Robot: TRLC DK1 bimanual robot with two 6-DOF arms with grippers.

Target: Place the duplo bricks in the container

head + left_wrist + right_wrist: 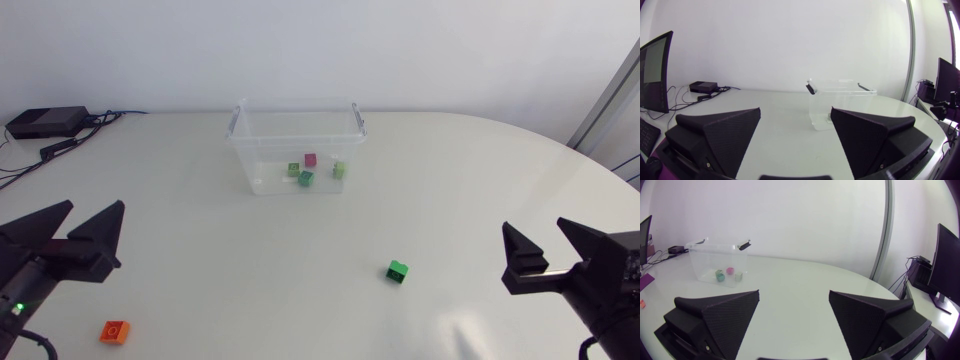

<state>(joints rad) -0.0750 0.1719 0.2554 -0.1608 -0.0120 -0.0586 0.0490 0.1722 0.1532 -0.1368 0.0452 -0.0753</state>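
Observation:
A clear plastic container (258,150) stands at the table's far middle, holding several bricks: a pink one (310,159) and green ones (306,178). A green brick (397,271) lies on the table right of centre. Near the front left edge lies an orange brick (116,332). My left gripper (93,210) is open at the left side, above and behind the orange brick. At the right side my right gripper (533,228) is also open, right of the green brick. Both hold nothing. The left wrist view has the container (837,102) ahead of the left gripper (795,110). In the right wrist view the container (717,260) lies far ahead of the right gripper (794,294), to one side.
A black box (45,122) with cables sits at the table's back left corner. The white tabletop (200,260) lies bare between the grippers and the container.

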